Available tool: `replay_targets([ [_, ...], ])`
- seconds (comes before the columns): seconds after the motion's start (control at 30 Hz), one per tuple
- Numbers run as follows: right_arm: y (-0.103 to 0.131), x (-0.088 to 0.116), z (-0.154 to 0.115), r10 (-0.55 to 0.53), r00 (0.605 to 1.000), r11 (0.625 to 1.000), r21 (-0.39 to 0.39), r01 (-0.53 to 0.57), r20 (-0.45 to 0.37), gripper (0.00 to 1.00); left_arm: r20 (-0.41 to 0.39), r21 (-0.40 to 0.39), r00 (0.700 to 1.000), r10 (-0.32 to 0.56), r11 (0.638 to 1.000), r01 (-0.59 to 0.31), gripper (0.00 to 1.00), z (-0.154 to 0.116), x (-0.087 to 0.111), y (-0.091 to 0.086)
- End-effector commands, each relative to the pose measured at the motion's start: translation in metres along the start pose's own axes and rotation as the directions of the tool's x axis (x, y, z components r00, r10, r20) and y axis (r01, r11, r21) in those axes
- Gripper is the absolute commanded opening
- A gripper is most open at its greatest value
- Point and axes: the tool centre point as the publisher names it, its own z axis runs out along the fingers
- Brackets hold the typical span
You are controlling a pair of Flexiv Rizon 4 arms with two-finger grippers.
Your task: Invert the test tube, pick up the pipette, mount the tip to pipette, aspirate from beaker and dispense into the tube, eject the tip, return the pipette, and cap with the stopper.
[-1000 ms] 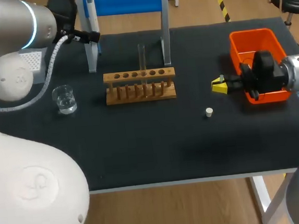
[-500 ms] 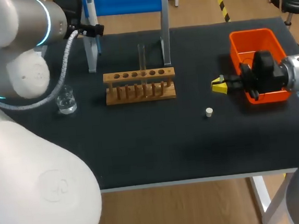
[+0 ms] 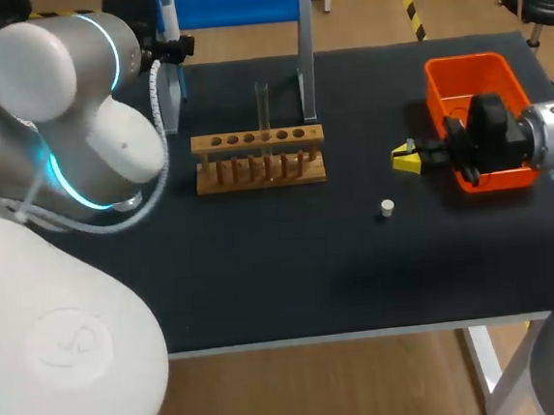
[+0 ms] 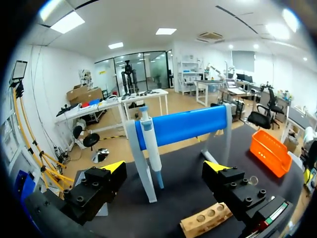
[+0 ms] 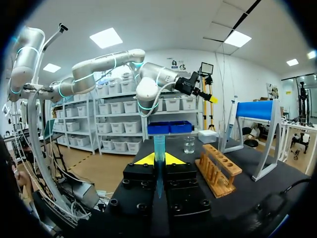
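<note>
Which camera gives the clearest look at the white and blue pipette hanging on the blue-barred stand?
The left wrist view: the white and blue pipette hangs full length ahead of the open left gripper. In the head view the left arm partly hides it; the right wrist view shows it small and far off.

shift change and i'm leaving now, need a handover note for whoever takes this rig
Left end effector: open, facing the pipette, which hangs on the blue stand.
Right end effector: shut on the blue tip, beside the orange bin.
Test tube stands in the wooden rack; which end is up is unclear. Stopper lies on the table; beaker sits left of the rack.
Done: tip gripped.
Left: pick up pipette, mount tip, aspirate, dispense, eject, return, cap.
</note>
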Motion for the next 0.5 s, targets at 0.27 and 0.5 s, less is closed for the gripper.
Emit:
replay_targets([
  [0.27, 0.000, 0.000, 0.000, -0.001, 1.000, 1.000, 0.001, 0.001, 0.001, 0.00, 0.126, 0.050, 0.991, -0.051, 0.998, 0.045, 1.00, 0.020, 0.004, -0.003],
  [0.5, 0.000, 0.000, 0.000, -0.001, 1.000, 1.000, 0.001, 0.001, 0.001, 0.00, 0.125, 0.092, 0.986, -0.113, 0.991, 0.102, 1.00, 0.032, 0.003, -0.008],
])
